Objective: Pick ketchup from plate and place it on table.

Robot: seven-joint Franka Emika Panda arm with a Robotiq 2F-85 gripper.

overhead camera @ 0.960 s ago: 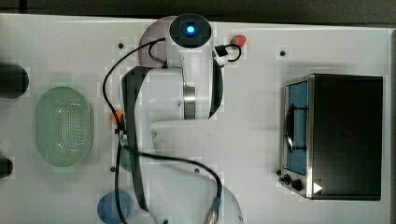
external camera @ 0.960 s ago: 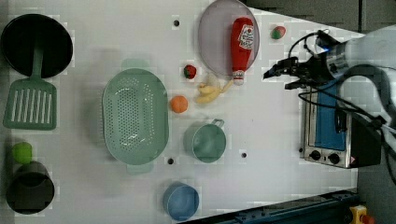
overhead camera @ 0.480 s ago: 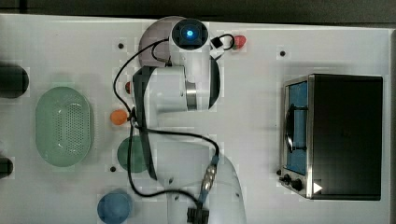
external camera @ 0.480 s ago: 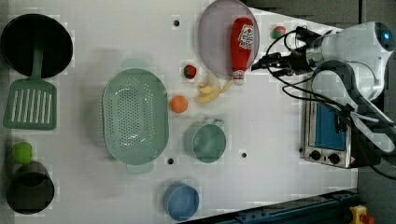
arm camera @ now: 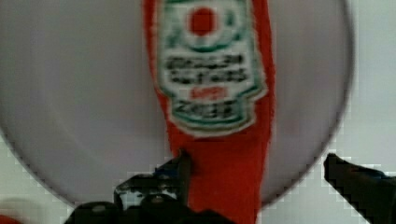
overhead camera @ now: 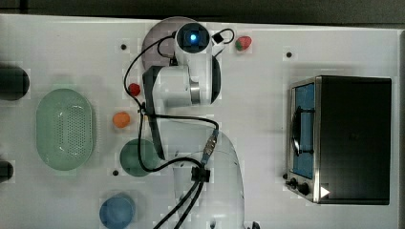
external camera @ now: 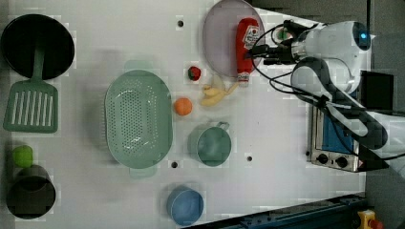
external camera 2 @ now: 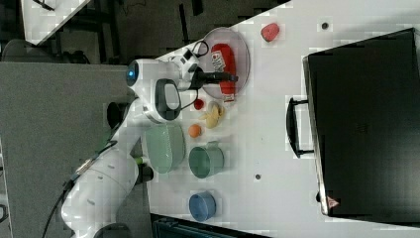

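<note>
Now the ketchup (arm camera: 219, 116) lies on the plate (arm camera: 84, 102) between the spread gripper's (arm camera: 261, 172) fingers.

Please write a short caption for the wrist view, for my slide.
Open gripper straddling the neck of the slim red ketchup bottle lying on the round greyish-lilac plate.

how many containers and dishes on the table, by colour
green: 2, basket, cup
black: 2, pan, cup
blue: 1, bowl
lilac: 1, plate
total: 6
</note>
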